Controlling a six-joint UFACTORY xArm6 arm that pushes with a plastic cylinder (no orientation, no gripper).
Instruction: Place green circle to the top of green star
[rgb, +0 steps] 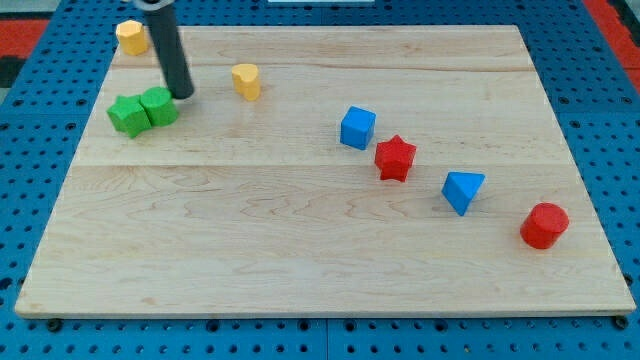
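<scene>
- Nearest to the view's bottom is the red cylinder (544, 225), close to the right edge of the wooden board (300, 250).
- Up and to the left of it lies the blue triangle (462, 191), then the red star (395, 158), then the blue cube (357, 128); these four make a slanted row and do not touch each other.
- At the view's left, the green star (127, 115) and the green circle (158, 107) are touching, the circle on the star's right side and only a little higher.
- My tip (183, 95) is just beside the green circle, at its upper right; I cannot tell if it really touches.
- The rod has no jaws, so nothing is clamped or held.
- A yellow block (246, 81), maybe heart-shaped, stands to the right of my tip.
- Another yellow block (131, 36) sits at the top left corner, partly behind the rod.
</scene>
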